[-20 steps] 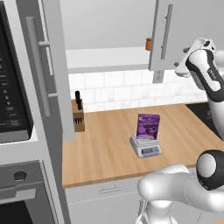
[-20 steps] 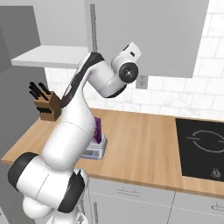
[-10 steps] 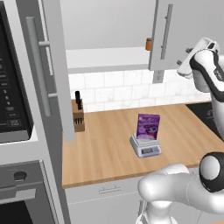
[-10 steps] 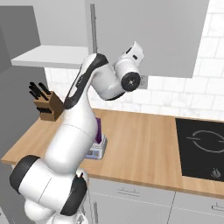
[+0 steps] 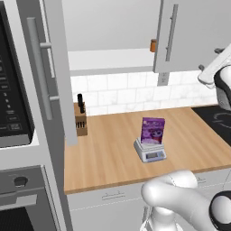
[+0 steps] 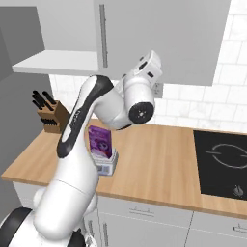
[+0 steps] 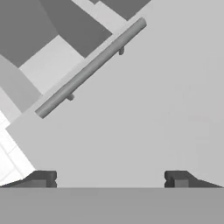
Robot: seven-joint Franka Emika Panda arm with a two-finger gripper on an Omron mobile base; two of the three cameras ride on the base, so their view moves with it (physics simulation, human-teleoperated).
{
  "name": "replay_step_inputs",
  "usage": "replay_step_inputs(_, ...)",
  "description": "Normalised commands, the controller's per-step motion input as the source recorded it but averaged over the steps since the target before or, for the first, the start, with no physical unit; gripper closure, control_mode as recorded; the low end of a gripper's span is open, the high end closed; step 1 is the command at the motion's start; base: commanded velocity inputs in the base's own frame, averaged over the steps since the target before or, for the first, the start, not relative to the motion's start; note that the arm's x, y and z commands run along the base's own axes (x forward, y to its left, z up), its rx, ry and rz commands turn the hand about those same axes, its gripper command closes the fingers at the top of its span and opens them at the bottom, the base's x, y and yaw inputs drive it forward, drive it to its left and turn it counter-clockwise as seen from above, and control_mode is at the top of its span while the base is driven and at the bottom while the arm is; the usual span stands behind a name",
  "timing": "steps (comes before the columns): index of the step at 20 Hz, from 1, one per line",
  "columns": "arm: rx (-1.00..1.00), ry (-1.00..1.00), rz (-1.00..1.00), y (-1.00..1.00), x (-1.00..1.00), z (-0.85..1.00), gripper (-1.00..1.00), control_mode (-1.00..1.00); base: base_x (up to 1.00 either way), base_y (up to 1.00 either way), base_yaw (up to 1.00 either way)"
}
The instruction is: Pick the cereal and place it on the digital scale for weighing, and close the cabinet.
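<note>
Pretty standard rendered kitchen here: a light wooden tabletop (image 5: 113, 144) runs along a wall of white square tiles (image 5: 122, 94), with flat grey base drawers (image 6: 154, 214) under it that have small metal pulls. On the left there's a tall column with a black-fronted oven and microwave (image 5: 13, 135), and a wooden knife block with dark handles (image 5: 80, 119) sits at the back of the tabletop beside it. Over on the right a black glass cooktop (image 6: 224, 161) is set flush into the wood, and the light is even and soft.
</note>
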Motion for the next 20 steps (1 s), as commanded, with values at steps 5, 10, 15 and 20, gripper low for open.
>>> replay_step_inputs(5,0.0,0.01,0.0,0.0,-0.88,0.61,-1.0,-1.0,0.0,0.0,0.0)
replay_step_inputs(10,0.0,-0.16,0.0,0.07,-0.92,0.21,-1.0,-1.0,0.0,0.0,0.0)
replay_step_inputs(15,0.03,-0.37,-0.03,0.66,-1.0,-0.35,-1.0,-1.0,0.0,0.0,0.0)
replay_step_inputs(20,0.06,-0.29,-0.08,1.0,-0.77,-0.9,-1.0,-1.0,0.0,0.0,0.0)
